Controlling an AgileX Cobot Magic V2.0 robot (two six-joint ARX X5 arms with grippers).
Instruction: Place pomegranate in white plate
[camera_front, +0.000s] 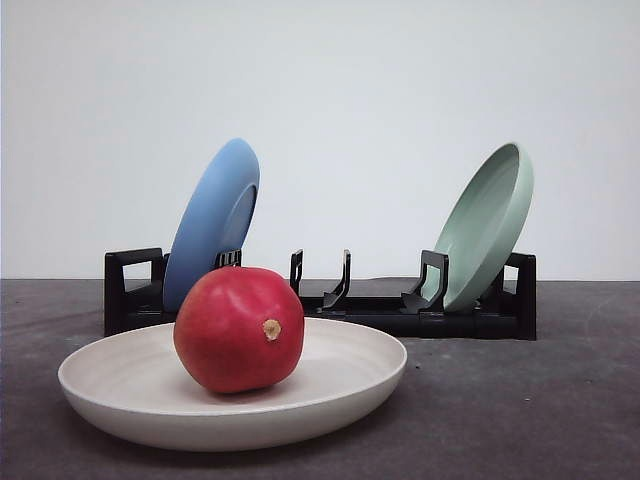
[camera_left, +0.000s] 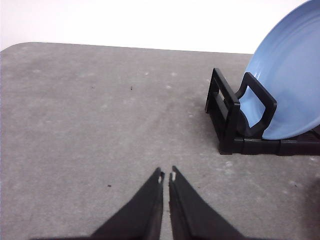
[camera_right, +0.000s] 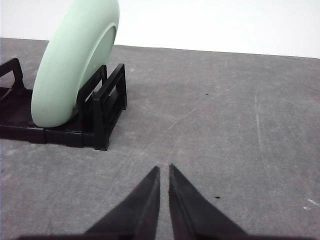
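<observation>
In the front view the red pomegranate (camera_front: 238, 328) rests inside the wide white plate (camera_front: 350, 385), its tan stub facing the camera. The plate lies flat on the grey table, near the front. My left gripper (camera_left: 166, 176) hovers over bare table in the left wrist view, its black fingers shut with nothing between them, the rack's left end off to one side. In the right wrist view my right gripper (camera_right: 164, 169) is likewise shut and empty above bare table, near the rack's right end.
A black dish rack (camera_front: 400, 318) stands behind the white plate. A blue plate (camera_front: 213, 220) leans in its left slot and a pale green plate (camera_front: 487, 224) in its right slot. Both also appear as blue plate (camera_left: 292, 75) and green plate (camera_right: 75, 60).
</observation>
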